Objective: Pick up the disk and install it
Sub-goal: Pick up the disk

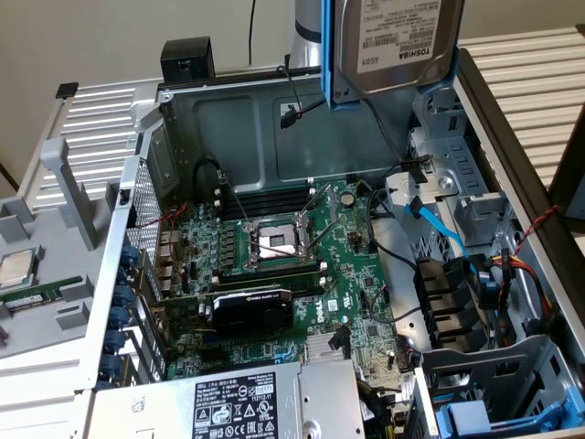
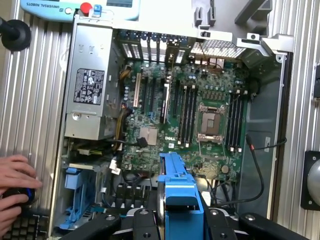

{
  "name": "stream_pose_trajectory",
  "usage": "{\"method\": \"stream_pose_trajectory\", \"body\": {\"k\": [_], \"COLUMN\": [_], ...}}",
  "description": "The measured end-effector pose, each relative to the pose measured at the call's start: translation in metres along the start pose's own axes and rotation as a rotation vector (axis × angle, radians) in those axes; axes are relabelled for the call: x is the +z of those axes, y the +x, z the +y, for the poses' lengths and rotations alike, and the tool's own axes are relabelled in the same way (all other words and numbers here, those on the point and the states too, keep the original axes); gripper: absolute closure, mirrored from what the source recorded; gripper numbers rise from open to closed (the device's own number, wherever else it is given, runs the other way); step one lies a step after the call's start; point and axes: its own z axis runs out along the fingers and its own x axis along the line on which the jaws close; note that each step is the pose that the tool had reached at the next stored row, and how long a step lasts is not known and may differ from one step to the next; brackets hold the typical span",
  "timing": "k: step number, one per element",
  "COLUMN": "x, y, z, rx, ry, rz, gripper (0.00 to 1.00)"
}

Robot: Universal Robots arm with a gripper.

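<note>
Pincer (image 2: 182, 216) clenched on the disk (image 1: 395, 37), jaws pinching its blue carrier. You have the disk projecting straight out from the pincer, long axis vertical (label face showing), held above the computer case (image 1: 228, 119), over one corner, touching nothing.

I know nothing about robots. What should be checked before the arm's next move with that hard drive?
1. Grip: the black gripper is closed on the silver-grey metal disk in its blue plastic carrier: ok.
2. Clearance: the disk hangs above the open grey computer case, apparently touching nothing: ok.
3. People: a person's hand rests outside the case: ok.
4. Cables: a loose blue cable lies by the metal drive cage; whether it blocks the way: cannot tell.
5. Free slot for the disk: cannot tell.
</note>
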Motion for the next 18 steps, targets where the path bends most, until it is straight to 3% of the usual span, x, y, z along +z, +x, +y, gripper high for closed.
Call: {"method": "stream_pose_trajectory", "body": {"k": [18], "x": [-0.0009], "y": [0.042], "z": [-0.0037], "rx": [0.000], "ry": [0.0008], "rz": [-0.0124], "gripper": [0.63]}}
